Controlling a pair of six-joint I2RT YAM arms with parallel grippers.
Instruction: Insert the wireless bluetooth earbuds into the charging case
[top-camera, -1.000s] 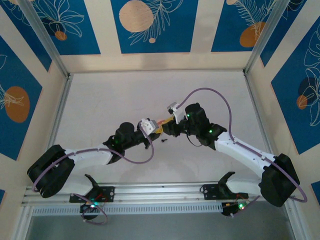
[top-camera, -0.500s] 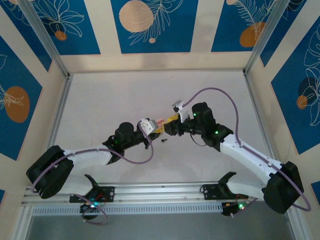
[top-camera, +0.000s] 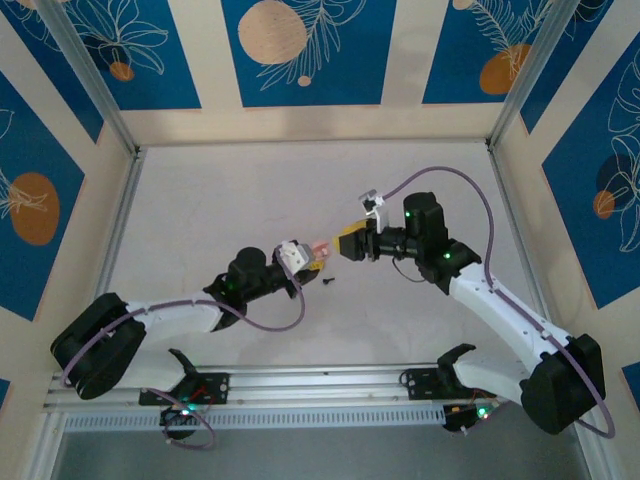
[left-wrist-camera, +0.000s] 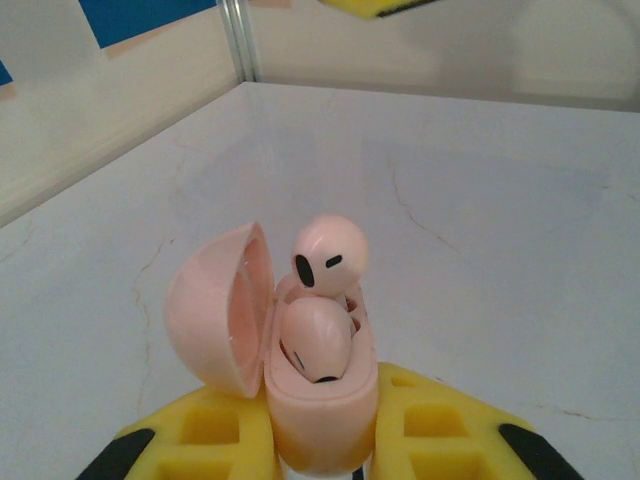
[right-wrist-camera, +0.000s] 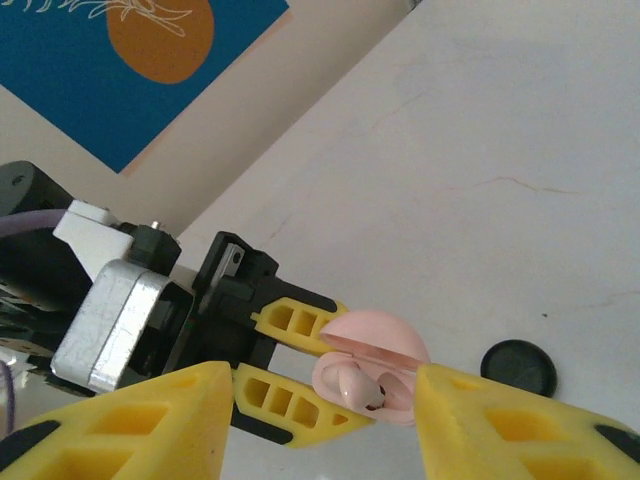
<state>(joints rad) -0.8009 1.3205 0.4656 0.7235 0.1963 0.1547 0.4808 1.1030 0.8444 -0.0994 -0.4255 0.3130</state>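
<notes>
Left wrist: case (left-wrist-camera: 316, 405) is grasped by left claw (left-wrist-camera: 325, 435). Raised earbud (left-wrist-camera: 330, 252) should be pressed straight down by released right claw (right-wrist-camera: 322, 388).

Top camera high above table (top-camera: 230, 200), far. Wrist cameras close, facing each other; share charging case (left-wrist-camera: 320, 420).

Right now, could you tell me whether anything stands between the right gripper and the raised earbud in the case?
Nothing visible does. The right gripper is open and apart from the charging case; its lid is swung aside, leaving the raised earbud exposed.
</notes>
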